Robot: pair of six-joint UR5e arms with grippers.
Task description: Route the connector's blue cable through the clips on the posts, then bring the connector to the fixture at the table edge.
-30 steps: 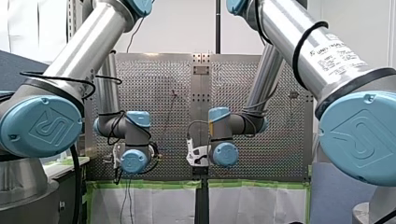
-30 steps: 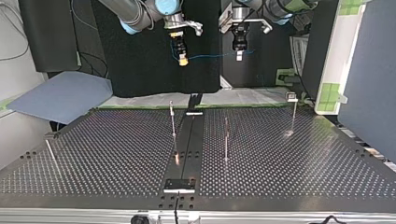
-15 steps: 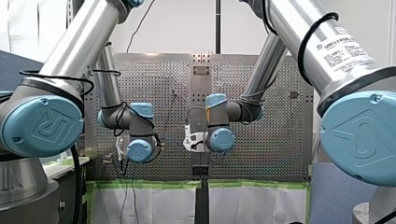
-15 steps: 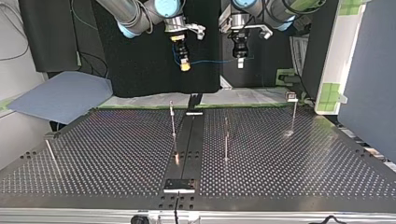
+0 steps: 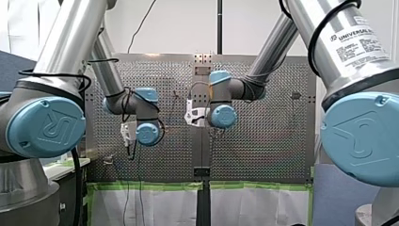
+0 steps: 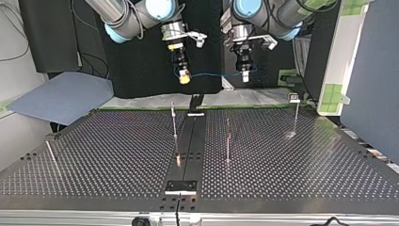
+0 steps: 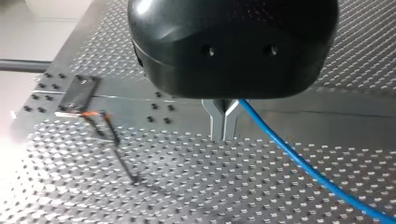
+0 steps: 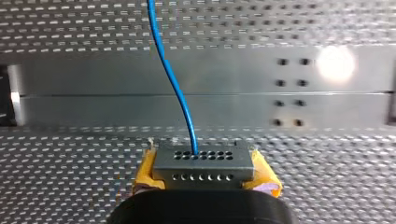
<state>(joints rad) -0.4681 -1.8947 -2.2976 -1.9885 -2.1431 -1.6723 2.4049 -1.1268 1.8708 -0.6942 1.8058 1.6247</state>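
My right gripper (image 6: 184, 78) is clenched on the connector (image 8: 201, 163), its yellow pads (image 8: 145, 169) pressing the two ends of the grey block, and the blue cable (image 8: 173, 81) leaves the block's face and runs out over the desk (image 6: 291, 169). My left gripper (image 7: 223, 128) has its metal fingers (image 7: 215, 119) closed together with the cable coming out beside them, so I judge that it pinches the cable a little way along. In the top view the stretch between the two grippers hangs nearly level and close to taut, with both grippers high above the desk's far side. The first risk is that tension. If the arms draw apart or move out of step, the thin cable could slide through the smooth metal fingers or strain where it enters the connector. The second is the posts (image 6: 173, 120). They are thin, and the clips at their tops are too small to make out, so a descent could lay the cable beside a clip or knock a post. Too much slack could instead let a loop snag on a post. The connector is held only at its ends, so a sideways tug could twist it and spoil its line-up with the fixture, which I cannot pick out for sure
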